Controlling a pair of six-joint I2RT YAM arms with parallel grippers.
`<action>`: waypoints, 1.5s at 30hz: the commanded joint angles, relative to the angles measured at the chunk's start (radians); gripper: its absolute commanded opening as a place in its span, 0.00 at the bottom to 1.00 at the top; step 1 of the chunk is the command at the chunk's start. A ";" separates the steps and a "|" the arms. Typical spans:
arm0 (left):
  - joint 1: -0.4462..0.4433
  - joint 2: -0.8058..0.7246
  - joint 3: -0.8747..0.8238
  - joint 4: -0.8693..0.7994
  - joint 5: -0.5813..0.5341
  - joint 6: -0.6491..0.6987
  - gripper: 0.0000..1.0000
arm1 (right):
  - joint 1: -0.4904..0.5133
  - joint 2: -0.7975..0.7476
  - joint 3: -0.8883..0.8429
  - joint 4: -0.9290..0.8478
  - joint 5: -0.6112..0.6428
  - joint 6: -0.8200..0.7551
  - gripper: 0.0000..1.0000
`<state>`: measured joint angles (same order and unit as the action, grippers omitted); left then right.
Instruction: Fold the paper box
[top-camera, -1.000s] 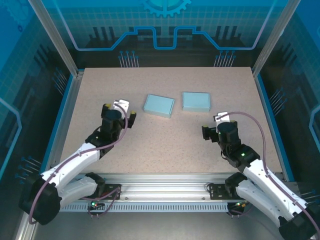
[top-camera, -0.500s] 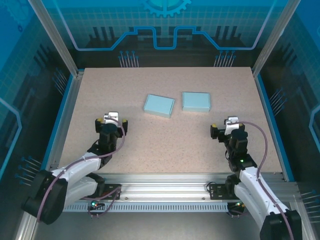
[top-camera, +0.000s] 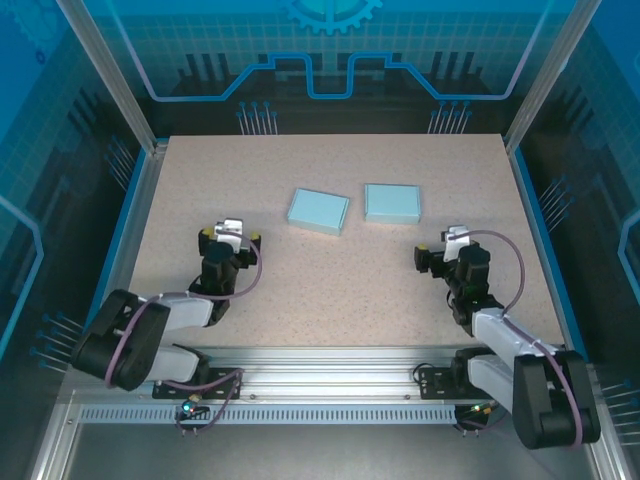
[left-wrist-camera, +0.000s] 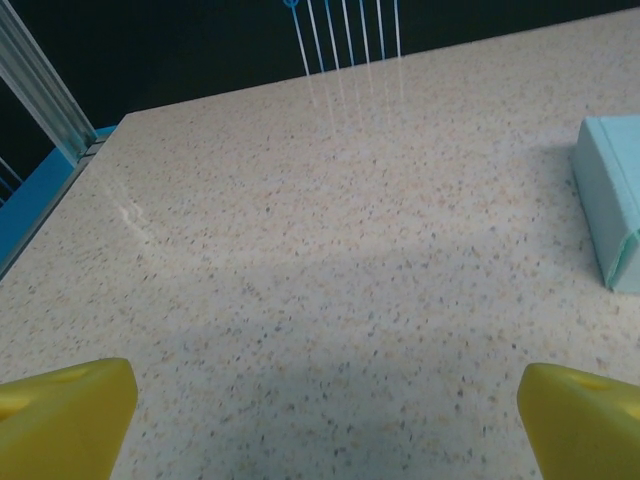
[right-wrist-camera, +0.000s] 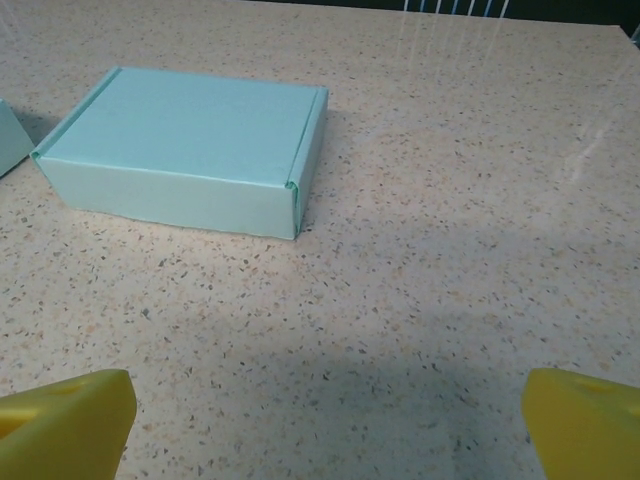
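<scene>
Left end effector (left-wrist-camera: 322, 418) wide; box (left-wrist-camera: 612, 195) cropped.

A closed light-blue paper box (right-wrist-camera: 185, 135) lies flat on the speckled beige table (right-wrist-camera: 450, 200), upper left of centre. The corner of a second box (right-wrist-camera: 8, 140) shows at the left edge, near it but apart. The right gripper (right-wrist-camera: 325, 430) has its yellow fingertips (right-wrist-camera: 70, 420) spread wide over bare table, short of the box.

We see speckled beige tabletop (top-camera: 330, 280), blue edging (top-camera: 133, 215) along its sides; aluminium rail (top-camera: 330, 362) at near edge. We note blue patterned back panel (top-camera: 330, 55), slanted metal posts (top-camera: 110, 75).
</scene>
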<state>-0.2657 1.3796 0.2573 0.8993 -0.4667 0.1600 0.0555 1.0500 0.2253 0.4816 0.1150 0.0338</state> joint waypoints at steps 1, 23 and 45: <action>0.042 0.077 0.007 0.192 0.072 0.007 0.99 | -0.022 0.051 0.046 0.111 -0.050 -0.021 1.00; 0.246 0.168 0.106 0.052 0.247 -0.192 0.99 | -0.038 0.380 0.122 0.362 -0.254 -0.073 1.00; 0.244 0.170 0.110 0.048 0.254 -0.186 0.99 | 0.031 0.448 0.174 0.324 0.170 0.024 1.00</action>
<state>-0.0280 1.5524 0.3557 0.9466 -0.2363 -0.0208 0.0742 1.4925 0.3817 0.7856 0.2554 0.0452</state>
